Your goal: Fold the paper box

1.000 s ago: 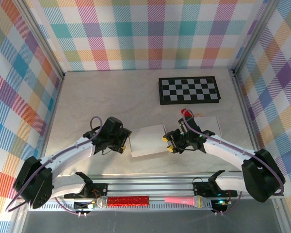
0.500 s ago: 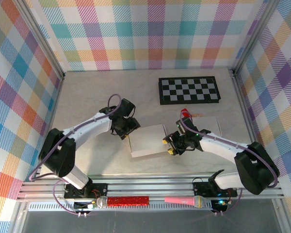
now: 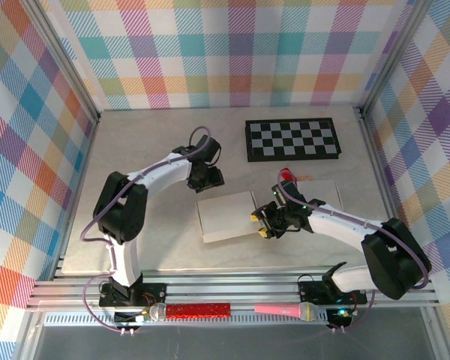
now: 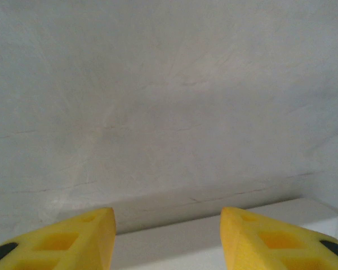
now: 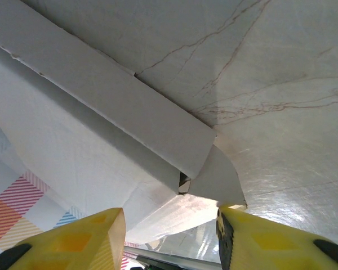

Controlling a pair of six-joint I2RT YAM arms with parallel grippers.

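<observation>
Two claws are now bracketing the paper box [image 3: 226, 216], which is lying flat in the middle of the bench [image 3: 135, 142]. The left claw [image 3: 208, 182] is arriving at the box's far-left corner after swinging round from its left side — jaws apart but narrowing, nothing between them. The right claw [image 3: 260, 223] is staying at the right edge, jaws apart around a loose flap [image 5: 211, 180], not visibly pinching. Reading: the left arm is repositioning to work the far edge — folding is looking well along.

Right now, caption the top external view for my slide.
Left end effector at the far edge of the paper box, right end effector at its right side.
</observation>
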